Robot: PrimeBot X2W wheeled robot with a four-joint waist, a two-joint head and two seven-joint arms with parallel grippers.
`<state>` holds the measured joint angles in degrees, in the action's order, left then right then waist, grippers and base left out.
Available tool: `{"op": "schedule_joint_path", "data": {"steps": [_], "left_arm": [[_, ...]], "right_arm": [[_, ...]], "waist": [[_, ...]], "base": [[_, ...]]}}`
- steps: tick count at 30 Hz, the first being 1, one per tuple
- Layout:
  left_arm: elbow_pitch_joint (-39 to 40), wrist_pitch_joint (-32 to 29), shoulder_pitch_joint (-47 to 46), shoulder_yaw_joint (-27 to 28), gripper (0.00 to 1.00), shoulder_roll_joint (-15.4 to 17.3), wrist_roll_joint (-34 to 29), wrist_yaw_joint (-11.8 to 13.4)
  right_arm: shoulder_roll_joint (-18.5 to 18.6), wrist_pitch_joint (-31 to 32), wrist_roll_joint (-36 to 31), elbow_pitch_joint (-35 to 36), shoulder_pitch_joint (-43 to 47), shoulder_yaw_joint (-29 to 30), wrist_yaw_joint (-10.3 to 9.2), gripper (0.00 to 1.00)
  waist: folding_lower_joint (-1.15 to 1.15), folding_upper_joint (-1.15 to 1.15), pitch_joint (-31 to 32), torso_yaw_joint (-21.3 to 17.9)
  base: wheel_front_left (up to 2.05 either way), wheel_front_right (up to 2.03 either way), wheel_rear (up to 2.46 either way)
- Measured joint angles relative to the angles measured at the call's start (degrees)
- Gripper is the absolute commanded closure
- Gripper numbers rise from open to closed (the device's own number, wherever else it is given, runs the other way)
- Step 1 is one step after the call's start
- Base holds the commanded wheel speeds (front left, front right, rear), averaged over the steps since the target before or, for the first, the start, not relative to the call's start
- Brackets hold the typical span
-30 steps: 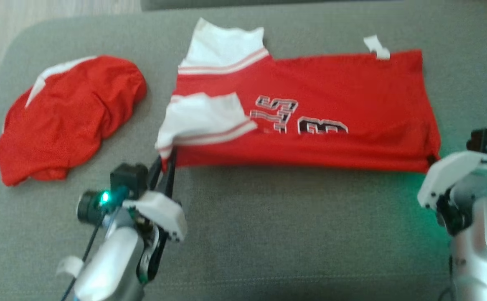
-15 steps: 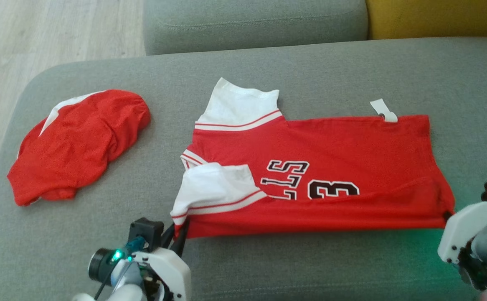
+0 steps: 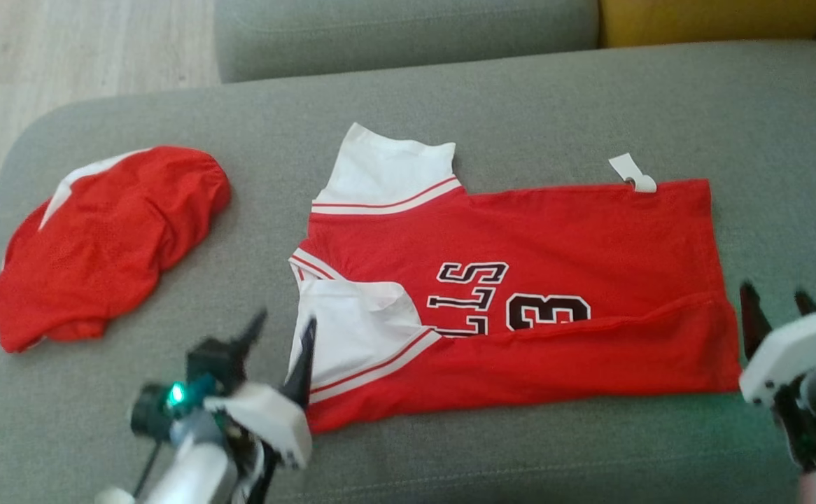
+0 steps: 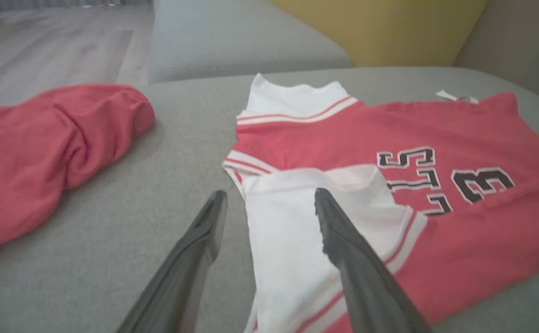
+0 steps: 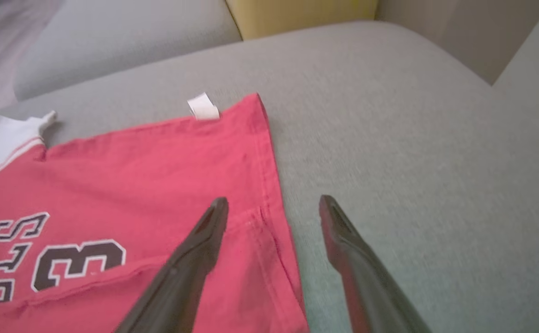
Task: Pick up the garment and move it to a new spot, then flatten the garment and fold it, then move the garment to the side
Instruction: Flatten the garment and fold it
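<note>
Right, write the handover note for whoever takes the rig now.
Left gripper: open, empty, by the white sleeve of the red jersey.
Right gripper: open, empty, by its hem corner.
Done: jersey lies flat on the grey cushion, near edge folded over.
Left: finish folding, move it aside, clear of the bunched red garment on the left.

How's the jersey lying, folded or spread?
Partly folded: the jersey has its near edge turned over its front, covering part of the lettering; a sleeve lies on it.
</note>
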<state>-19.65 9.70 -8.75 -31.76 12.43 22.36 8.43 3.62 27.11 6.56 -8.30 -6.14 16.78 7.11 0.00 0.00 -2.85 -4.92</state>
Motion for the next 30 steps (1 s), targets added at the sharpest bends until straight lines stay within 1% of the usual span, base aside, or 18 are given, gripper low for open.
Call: {"op": "schedule_joint_path", "data": {"steps": [1,4,6,8,11,14,15,17,19,23,27,30], "left_arm": [[0.5,0.7,-0.8,0.5,0.00,0.0,0.0,0.0],[2.0,1.6,-4.4,1.4,0.00,0.1,0.6,-1.3],[2.4,1.4,-7.5,1.5,0.00,0.4,1.0,-2.6],[2.3,-0.1,-11.8,1.1,0.00,1.4,0.7,-4.4],[0.8,-4.3,-19.6,1.1,0.00,2.2,1.3,-8.2],[-2.2,-10.6,-28.3,0.5,0.00,2.8,2.6,-12.8],[-3.4,-13.1,-31.2,0.0,0.00,3.2,3.6,-14.0],[-6.0,-18.0,-37.0,-2.3,0.00,4.8,4.2,-15.4],[-8.7,-22.7,-42.2,-4.2,0.00,6.5,6.3,-15.6],[-10.2,-28.8,-50.0,-11.6,0.00,11.6,11.8,-15.6],[-11.9,-30.7,-55.4,-17.8,0.00,16.1,16.0,-15.6],[-14.2,-30.4,-57.4,-20.4,0.00,18.0,18.2,-15.6]], "right_arm": [[-0.1,-1.3,0.0,0.2,-0.6,-0.5,0.00,0.00],[-0.2,-5.0,0.0,0.9,-2.9,-2.0,0.00,0.00],[-0.3,-7.1,0.0,1.2,-4.6,-2.8,0.00,0.00],[-0.3,-8.8,0.0,1.3,-6.4,-3.8,0.00,0.00],[-0.4,-11.1,0.0,1.3,-9.3,-5.5,0.00,0.00],[-0.5,-12.9,0.0,1.1,-13.1,-7.3,0.00,0.00],[-0.5,-13.4,-0.1,1.0,-14.5,-7.8,0.00,0.00],[-0.5,-14.5,-0.1,0.9,-17.5,-9.3,0.00,0.00],[-0.5,-15.6,-0.1,0.4,-20.8,-11.1,0.00,0.00],[-0.5,-17.2,0.6,-0.2,-25.4,-13.9,0.00,0.00],[-0.6,-18.7,2.0,-1.6,-27.9,-16.1,0.00,0.00],[-0.6,-19.6,2.6,-2.1,-28.8,-17.1,0.00,0.00]], "waist": [[0.00,0.00,-0.3,-0.1],[0.00,0.00,-1.5,-0.5],[0.00,0.00,-2.6,-0.8],[0.00,0.00,-3.9,-1.1],[0.00,0.00,-6.3,-1.6],[0.00,0.00,-9.0,-2.5],[0.00,0.00,-10.0,-2.9],[0.00,0.00,-12.1,-3.7],[0.02,0.00,-14.4,-4.8],[0.02,0.00,-18.4,-7.4],[0.03,0.00,-21.9,-10.3],[0.01,0.00,-23.7,-12.5]], "base": [[0.00,0.00,0.00],[0.00,0.00,0.00],[0.00,0.00,0.00],[0.00,0.00,0.00],[0.00,0.00,0.00],[0.00,0.00,0.00],[0.00,0.00,0.00],[0.00,0.00,0.00],[0.00,0.00,0.00],[0.00,0.00,0.00],[0.00,0.00,0.00],[0.00,0.00,0.00]]}}
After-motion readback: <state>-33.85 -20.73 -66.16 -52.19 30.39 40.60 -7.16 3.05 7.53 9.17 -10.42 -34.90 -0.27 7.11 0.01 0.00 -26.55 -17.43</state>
